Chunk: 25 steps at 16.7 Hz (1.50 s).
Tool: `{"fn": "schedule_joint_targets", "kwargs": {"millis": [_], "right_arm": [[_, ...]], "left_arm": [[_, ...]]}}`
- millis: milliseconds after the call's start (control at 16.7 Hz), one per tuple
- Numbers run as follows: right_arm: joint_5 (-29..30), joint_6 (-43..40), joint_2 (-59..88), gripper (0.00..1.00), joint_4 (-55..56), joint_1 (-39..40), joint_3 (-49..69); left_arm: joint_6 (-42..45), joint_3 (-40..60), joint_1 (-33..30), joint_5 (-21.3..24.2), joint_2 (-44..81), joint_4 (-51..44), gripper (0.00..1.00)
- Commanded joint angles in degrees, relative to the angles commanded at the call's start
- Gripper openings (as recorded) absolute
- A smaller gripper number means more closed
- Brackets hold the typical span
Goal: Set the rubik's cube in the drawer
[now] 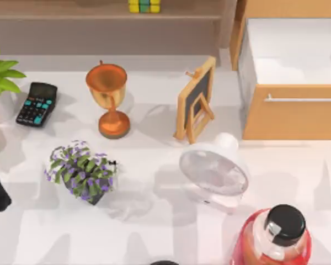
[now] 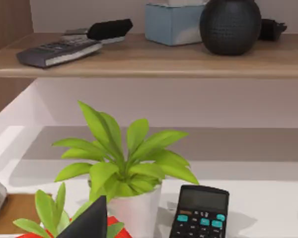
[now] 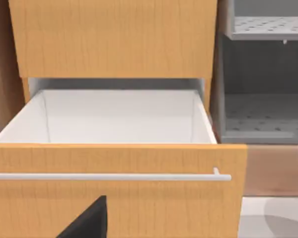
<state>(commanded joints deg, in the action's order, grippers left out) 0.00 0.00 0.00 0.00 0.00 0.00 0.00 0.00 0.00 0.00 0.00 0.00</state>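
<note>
The small rubik's cube (image 1: pixel 144 5) with yellow and green faces sits on the brown wooden shelf (image 1: pixel 71 14) at the back, well apart from the pulled-out light tan wooden drawer (image 1: pixel 292 113) with white interior at the right; whether either gripper is open, I cannot tell.

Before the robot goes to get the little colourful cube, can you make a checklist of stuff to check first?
1. Drawer pulled open: ok, its white inside shows in the top view and the right wrist view.
2. Room inside the drawer: ok, nothing lies in it.
3. Rubik's cube found: ok, on the brown shelf at the back, not in the drawer yet.
4. Cube held by a gripper: not ok, nothing touches it.
5. Path to the cube: cannot tell; the trophy cup and small chalkboard easel stand in front of the shelf.
6. Gripper fingers open: cannot tell.
</note>
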Motion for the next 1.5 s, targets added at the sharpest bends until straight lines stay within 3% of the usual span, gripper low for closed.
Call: {"fn": "schedule_joint_targets", "kwargs": {"millis": [300, 600, 1080, 1500], "right_arm": [[1.9, 0.3, 3.4, 1.0, 1.7, 2.7, 2.6], [10.1, 1.2, 20.6, 1.0, 9.1, 13.5, 15.2], [28.1, 2.4, 69.0, 1.0, 25.0, 33.6, 48.0], [40.9, 1.9, 114.7, 1.0, 36.0, 43.3, 78.2]], "left_arm": [[0.0, 0.0, 0.0, 0.0, 0.0, 0.0, 1.0], [0.0, 0.0, 0.0, 0.0, 0.0, 0.0, 1.0], [0.0, 0.0, 0.0, 0.0, 0.0, 0.0, 1.0], [0.0, 0.0, 0.0, 0.0, 0.0, 0.0, 1.0]]}}
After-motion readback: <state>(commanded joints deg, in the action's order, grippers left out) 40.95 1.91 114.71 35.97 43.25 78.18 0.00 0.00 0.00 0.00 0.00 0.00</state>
